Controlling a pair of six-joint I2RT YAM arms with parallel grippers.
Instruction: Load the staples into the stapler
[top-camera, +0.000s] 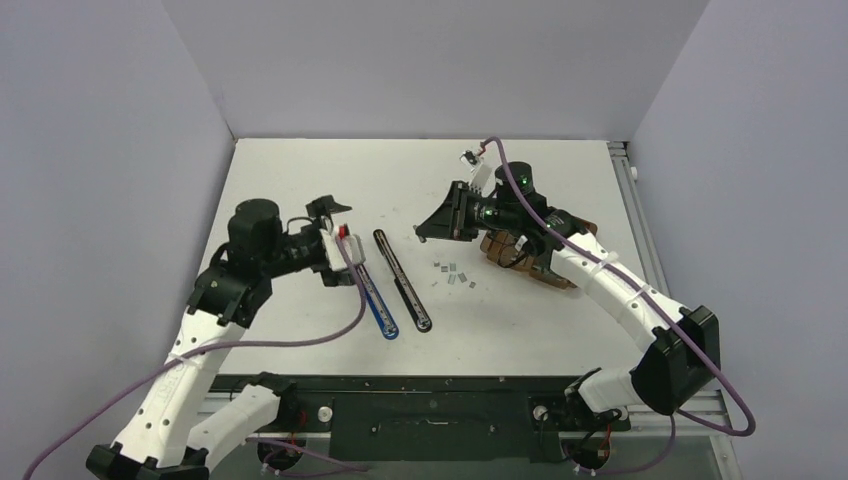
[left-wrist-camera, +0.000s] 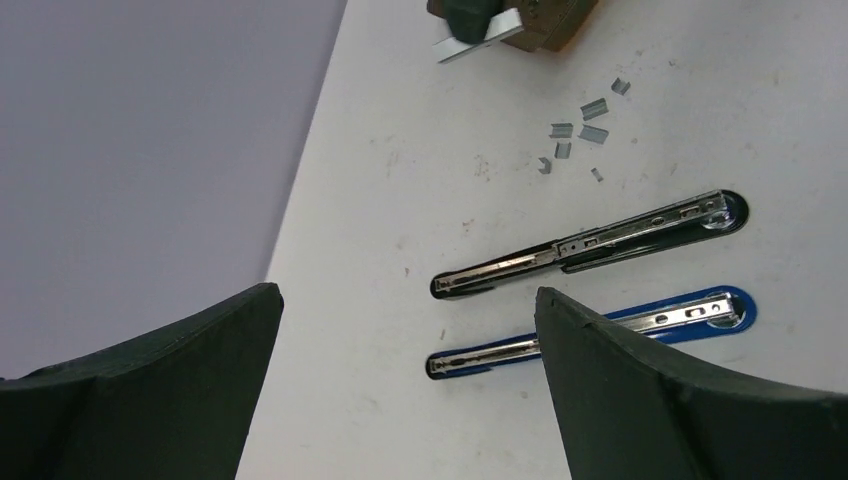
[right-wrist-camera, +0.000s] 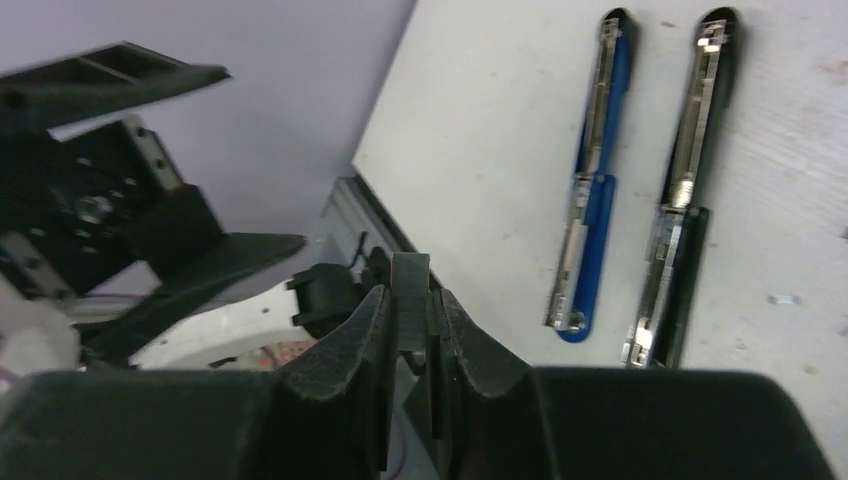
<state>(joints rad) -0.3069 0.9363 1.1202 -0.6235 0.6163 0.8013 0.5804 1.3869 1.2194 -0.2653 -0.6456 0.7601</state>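
loose staples (top-camera: 452, 272): small scatter on the table (top-camera: 300, 170), near the black stapler (top-camera: 402, 280), off the right of its middle, not touching it. one more staple strip (right-wrist-camera: 410, 300) looks pinched in the right gripper (top-camera: 424, 233), jaws nearly together on it, hovering just right of the black stapler's far end. my read: the strip is carried clear of the table so it can be lined up with a magazine rail.

black stapler lies folded out flat, rail up, so a strip can drop in from above. blue stapler (top-camera: 376, 300) same pose, parallel, just left of the black one. which one gets the strip i can't tell.

left gripper (left-wrist-camera: 405, 292): empty, jaws wide, left of the black stapler past the blue one, by their far ends. probably parked to steady a stapler, or just out of the way.

brown tray (top-camera: 497, 246): well right of the black stapler, mostly under the right arm, contents not visible. held strip shows edge-on and soft in the right wrist view, so its length and which way the legs point are unclear. whether either rail already has staples: too small to tell.
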